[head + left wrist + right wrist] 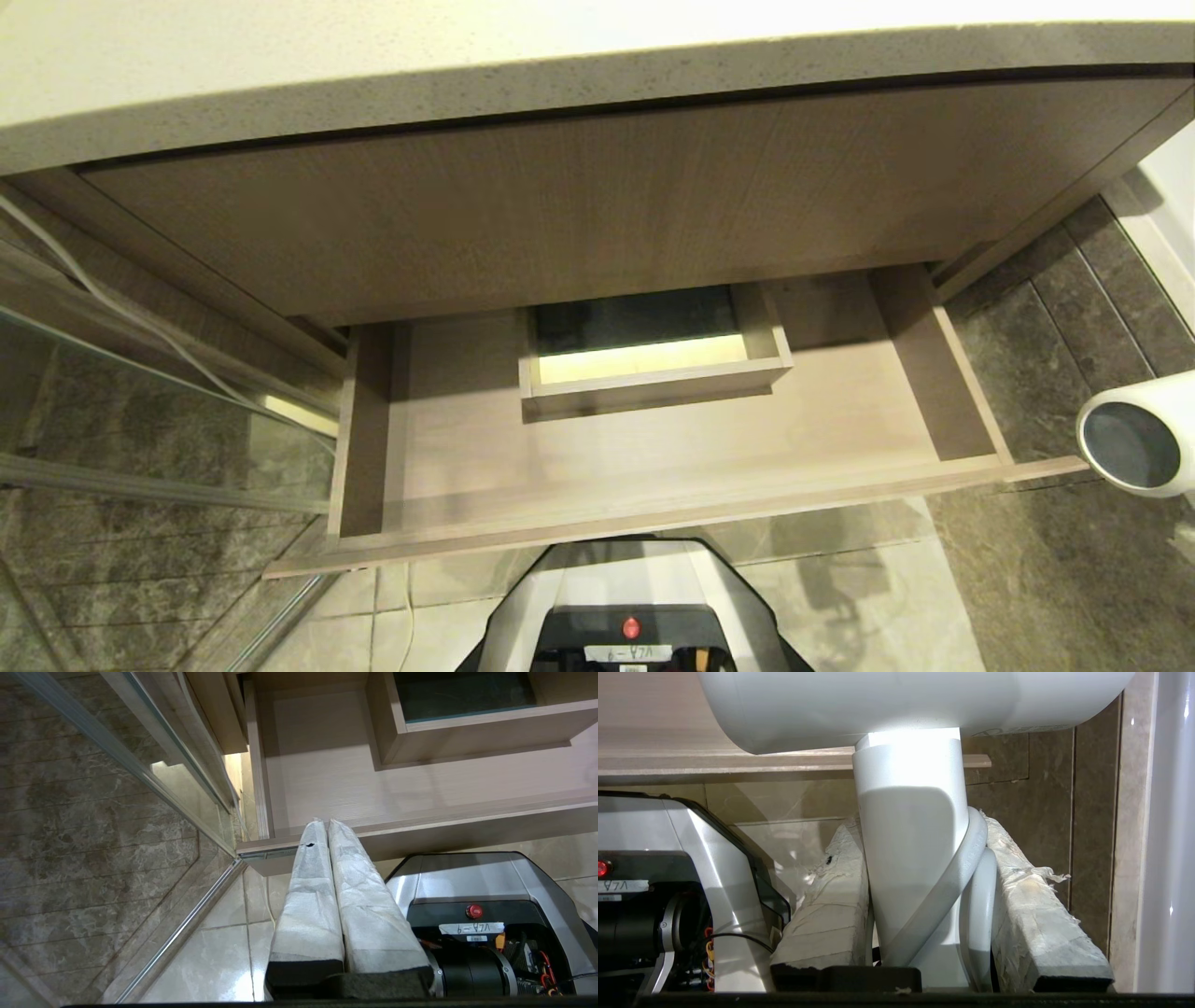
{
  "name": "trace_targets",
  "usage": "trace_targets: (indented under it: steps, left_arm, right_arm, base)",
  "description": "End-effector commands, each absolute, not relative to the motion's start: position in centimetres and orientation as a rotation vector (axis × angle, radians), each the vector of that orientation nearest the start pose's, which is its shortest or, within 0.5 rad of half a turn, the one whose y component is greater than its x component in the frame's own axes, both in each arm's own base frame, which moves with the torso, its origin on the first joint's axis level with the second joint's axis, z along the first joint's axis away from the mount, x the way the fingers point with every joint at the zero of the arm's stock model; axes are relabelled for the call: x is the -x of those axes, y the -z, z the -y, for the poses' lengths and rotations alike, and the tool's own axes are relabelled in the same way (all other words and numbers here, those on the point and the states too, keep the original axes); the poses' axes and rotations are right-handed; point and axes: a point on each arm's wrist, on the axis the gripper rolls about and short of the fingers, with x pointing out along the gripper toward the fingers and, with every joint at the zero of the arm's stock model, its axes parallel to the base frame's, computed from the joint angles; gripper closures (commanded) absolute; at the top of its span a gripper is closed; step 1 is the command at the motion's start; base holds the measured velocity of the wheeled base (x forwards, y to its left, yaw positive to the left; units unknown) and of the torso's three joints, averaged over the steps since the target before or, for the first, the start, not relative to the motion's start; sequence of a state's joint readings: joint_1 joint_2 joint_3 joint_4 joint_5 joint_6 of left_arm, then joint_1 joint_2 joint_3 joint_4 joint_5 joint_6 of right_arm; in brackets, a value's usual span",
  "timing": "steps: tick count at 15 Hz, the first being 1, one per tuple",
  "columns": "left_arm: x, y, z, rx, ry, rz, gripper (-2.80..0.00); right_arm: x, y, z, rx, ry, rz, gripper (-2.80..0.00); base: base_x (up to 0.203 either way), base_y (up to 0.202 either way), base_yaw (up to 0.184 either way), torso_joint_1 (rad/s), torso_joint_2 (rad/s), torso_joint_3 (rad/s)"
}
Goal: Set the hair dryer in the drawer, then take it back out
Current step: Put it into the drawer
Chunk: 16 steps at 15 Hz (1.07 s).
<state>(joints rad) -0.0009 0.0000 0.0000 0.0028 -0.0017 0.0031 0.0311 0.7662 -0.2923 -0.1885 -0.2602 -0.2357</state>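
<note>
The drawer stands pulled out under the counter, light wood grain, with a boxed rectangular cut-out at its back middle and nothing lying on its floor. The white hair dryer hangs at the far right of the head view, its grey round end facing me, just beyond the drawer's right front corner. In the right wrist view my right gripper is shut on the hair dryer's handle, with the white cord wrapped round it. My left gripper is shut and empty, below the drawer's front left.
A speckled countertop overhangs a closed wood-grain panel above the drawer. A glass panel with a metal frame stands to the left. My base sits on the tiled floor in front of the drawer. A white wall edge is at the right.
</note>
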Motion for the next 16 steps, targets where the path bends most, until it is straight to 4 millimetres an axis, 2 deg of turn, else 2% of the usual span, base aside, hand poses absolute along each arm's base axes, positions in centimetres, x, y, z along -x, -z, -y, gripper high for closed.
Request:
trace_targets:
  steps: [1,16]
  left_arm:
    - [2.27,-7.47,0.00,-0.003,0.003,-0.005,0.00]
    - [2.27,-7.50,0.00,-0.003,0.003,-0.004,0.00]
  right_arm:
    - [-7.15,-16.24,0.35,0.280,0.191,-0.327,0.00]
    - [-7.08,-16.11,0.27,0.282,0.174,-0.328,0.00]
  base:
    - [0.000,0.000,0.000,0.000,0.00,0.000]
    - [0.000,0.000,0.000,0.000,0.00,0.000]
